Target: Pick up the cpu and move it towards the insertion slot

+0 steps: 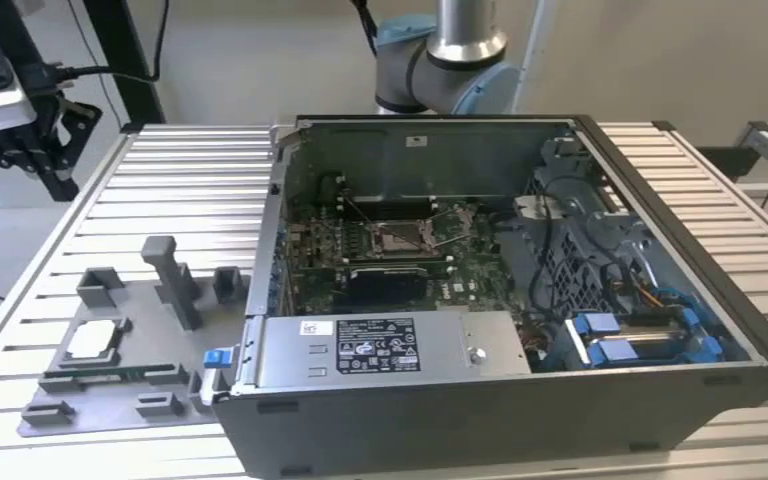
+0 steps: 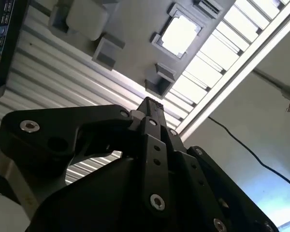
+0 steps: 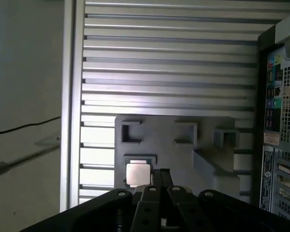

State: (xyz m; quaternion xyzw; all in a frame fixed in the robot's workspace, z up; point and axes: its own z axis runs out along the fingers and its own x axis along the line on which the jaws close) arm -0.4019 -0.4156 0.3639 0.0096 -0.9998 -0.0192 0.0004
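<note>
The cpu (image 1: pixel 95 340) lies silvery face up in a square nest of the grey fixture plate (image 1: pixel 157 320) at the exterior view's left, and appears in both wrist views (image 2: pixel 180 33) (image 3: pixel 137 174). My gripper (image 1: pixel 59 186) hangs high over the table's far left edge, well apart from the cpu. Its black fingers (image 2: pixel 152 108) are pressed together with nothing between them, also seen in the first wrist view (image 3: pixel 160 178). The insertion slot (image 1: pixel 398 237), a silver-framed socket with wire levers, sits on the motherboard inside the open computer case (image 1: pixel 704 390).
A thin green memory stick (image 1: pixel 111 375) lies along the fixture's near side, and grey posts (image 1: pixel 171 280) rise from the plate. The case's tall walls surround the motherboard. The slatted metal table (image 1: pixel 184 190) stretches between gripper and fixture. A black cable (image 3: pixel 24 126) runs off the table.
</note>
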